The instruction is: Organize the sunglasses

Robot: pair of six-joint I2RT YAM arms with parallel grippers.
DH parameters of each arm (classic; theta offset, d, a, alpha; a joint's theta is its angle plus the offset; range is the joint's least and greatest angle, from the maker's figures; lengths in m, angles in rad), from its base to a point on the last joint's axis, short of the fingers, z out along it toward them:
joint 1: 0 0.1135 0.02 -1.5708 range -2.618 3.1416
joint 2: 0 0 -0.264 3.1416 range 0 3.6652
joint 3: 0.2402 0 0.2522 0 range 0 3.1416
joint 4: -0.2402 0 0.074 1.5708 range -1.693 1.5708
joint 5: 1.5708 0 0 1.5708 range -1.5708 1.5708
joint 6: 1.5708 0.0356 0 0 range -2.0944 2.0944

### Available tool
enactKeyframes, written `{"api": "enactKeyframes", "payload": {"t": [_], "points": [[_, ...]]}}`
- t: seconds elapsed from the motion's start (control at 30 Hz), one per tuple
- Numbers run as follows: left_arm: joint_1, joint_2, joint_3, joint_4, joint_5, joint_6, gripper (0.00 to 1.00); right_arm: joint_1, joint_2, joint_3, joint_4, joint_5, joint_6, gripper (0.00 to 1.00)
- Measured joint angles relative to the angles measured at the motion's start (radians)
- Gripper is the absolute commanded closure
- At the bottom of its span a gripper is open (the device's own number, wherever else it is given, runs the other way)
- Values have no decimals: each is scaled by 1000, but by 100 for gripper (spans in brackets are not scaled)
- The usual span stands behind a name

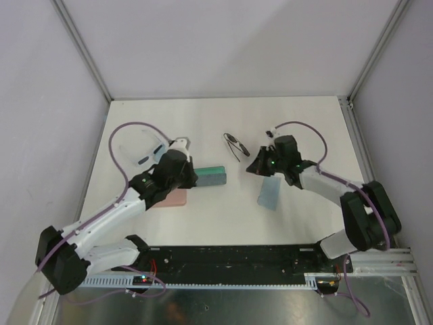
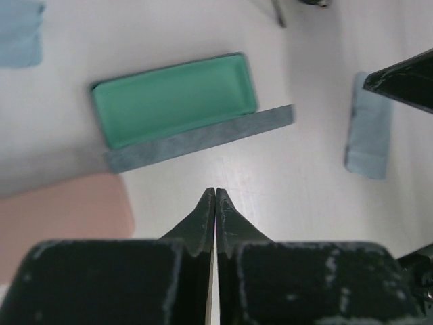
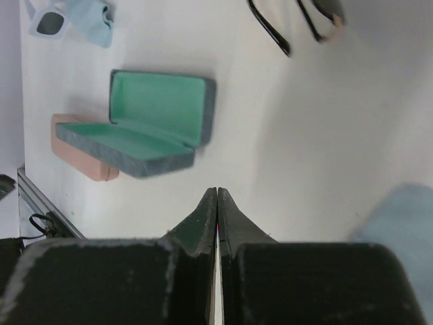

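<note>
Jaws pressed together, both arms bend inward over the table (image 1: 223, 217).

From above we see the whole table (image 1: 223, 217); our wrist cameras sit low, both facing the open green-lined case (image 2: 174, 98) (image 3: 159, 108).

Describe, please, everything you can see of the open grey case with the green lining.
The open grey case is an oblong box, grey-blue and felt-like outside, lined in green. Its two hinged halves are spread open, one lying flat on the white table, the other propped up. Nothing lies inside. It sits near the table's middle, beside the pink case, which seems to touch it.
</note>
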State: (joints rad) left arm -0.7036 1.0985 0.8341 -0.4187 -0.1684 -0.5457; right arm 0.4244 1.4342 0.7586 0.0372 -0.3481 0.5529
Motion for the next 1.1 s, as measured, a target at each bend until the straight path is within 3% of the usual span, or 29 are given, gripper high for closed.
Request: {"api": "enactKeyframes", "payload": {"t": [0.2, 0.37, 0.77, 0.97, 1.1], "points": [[92, -103, -133, -2, -26, -89, 100, 99, 173, 151, 52, 13, 10, 100], [127, -97, -176, 2, -40, -159, 100, 160, 298, 261, 67, 26, 12, 100], [238, 165, -169, 144, -40, -189, 100, 299, 402, 323, 22, 53, 14, 100], [251, 338, -65, 200, -31, -163, 100, 452, 368, 323, -6, 77, 61, 100], [252, 390, 6, 255, 14, -117, 100, 466, 315, 324, -8, 77, 75, 100]]}}
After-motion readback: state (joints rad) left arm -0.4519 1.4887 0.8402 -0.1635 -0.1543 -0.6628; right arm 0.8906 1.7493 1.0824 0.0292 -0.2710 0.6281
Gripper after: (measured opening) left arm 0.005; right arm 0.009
